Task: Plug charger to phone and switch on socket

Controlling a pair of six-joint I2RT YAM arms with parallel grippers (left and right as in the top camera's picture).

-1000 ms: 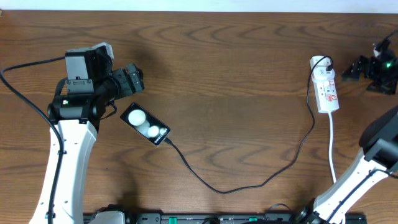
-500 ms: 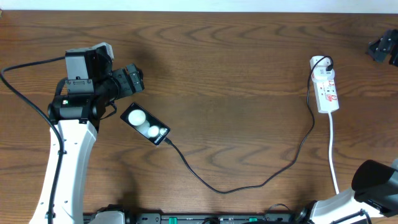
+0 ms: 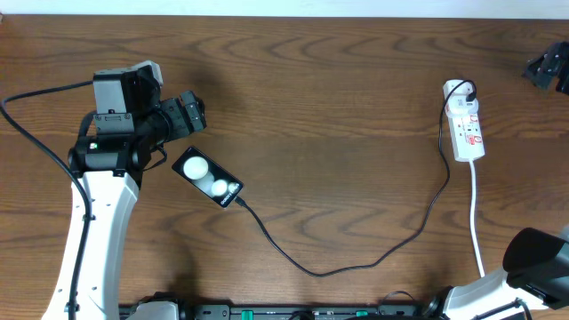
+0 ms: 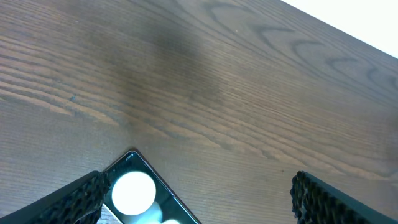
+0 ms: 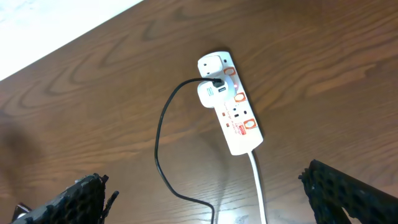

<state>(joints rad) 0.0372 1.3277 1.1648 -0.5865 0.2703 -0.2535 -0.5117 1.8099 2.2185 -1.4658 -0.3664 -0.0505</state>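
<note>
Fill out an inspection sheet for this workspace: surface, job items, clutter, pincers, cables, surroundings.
Surface: brown wood-grain table.
Job's things: phone lies flat at left. The charger runs from the phone's end to an adapter in the socket at right. Plug seating and switch state cannot be told.
Clutter: nothing seen.
Pincers: left pincer open, beside the phone; right pincer open, apart from the socket.
Cables: white cord leaves the socket toward the near edge.
Surroundings: pale strip beyond the far table edge.
</note>
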